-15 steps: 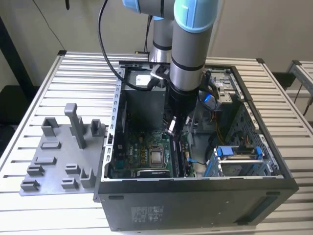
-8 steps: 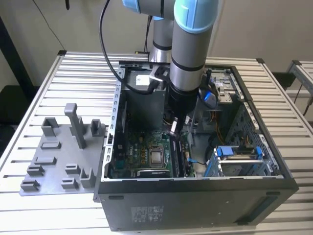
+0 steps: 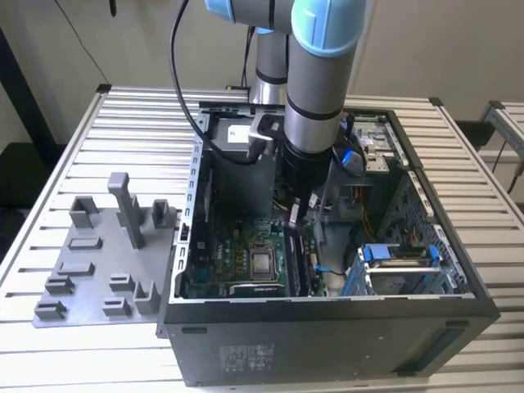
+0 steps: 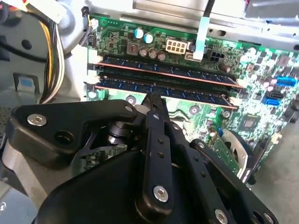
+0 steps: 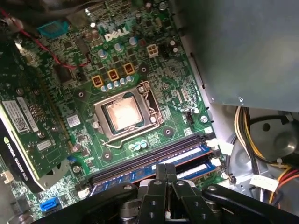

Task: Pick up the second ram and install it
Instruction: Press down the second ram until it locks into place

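— Where's the ram (image 4: pixel 168 88)?

— Lying lengthwise in a slot on the green motherboard (image 5: pixel 70 70), parallel to a second stick just beside it; long, flat, dark with blue labels.

— And the gripper (image 4: pixel 153 100)?

— Black metal fingers drawn together to a narrow tip, right at the ram's upper edge. Contact I cannot tell.

— Surroundings?

— Open black case (image 3: pixel 327 344) on a ribbed desk (image 3: pixel 98 360).

Arm (image 3: pixel 315 90): light-blue joint caps over silver-grey tubular segments, black band between sections. Lower wrist section black. Black cable (image 3: pixel 190 90) loops from above down to a small grey box (image 3: pixel 264 131) at the wrist. Gripper (image 4: pixel 154 105): matte black linkage plates, rounded outlines, silver screw heads (image 4: pixel 36 120) at the pivots; the same black links with screws appear in the first wrist view.
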